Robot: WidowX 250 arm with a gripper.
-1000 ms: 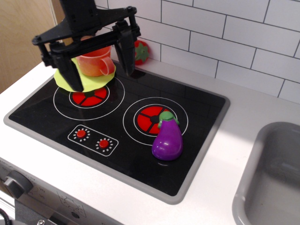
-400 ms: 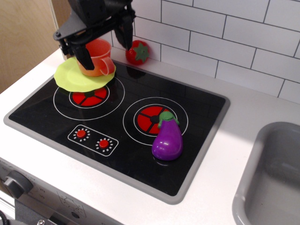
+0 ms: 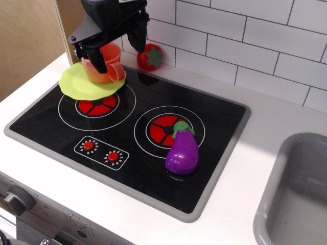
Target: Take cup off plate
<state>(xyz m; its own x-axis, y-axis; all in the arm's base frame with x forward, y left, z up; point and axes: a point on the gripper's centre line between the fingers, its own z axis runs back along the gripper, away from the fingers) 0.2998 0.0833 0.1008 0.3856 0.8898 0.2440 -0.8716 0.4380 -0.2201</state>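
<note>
The orange-red cup point(image 3: 113, 57) stands upright on the lime yellow-green plate point(image 3: 83, 84), its loop handle pointing front right. The plate lies over the back-left burner of the black stove top point(image 3: 127, 148). My black gripper point(image 3: 118, 51) is open and hangs over the cup. One finger point(image 3: 98, 60) is in front of the cup's left side and hides part of it. The other finger point(image 3: 138, 41) is to the cup's right, apart from it. I cannot tell whether the left finger touches the cup.
A red tomato toy point(image 3: 150, 56) with a green top sits at the tiled wall, just right of the gripper. A purple eggplant toy point(image 3: 182, 152) lies on the right burner. A grey sink point(image 3: 296, 194) is at the far right. A wooden panel point(image 3: 28, 41) stands at the left.
My gripper has moved back and to the right, away from the camera, and now straddles the cup. The cup and plate have not moved.
</note>
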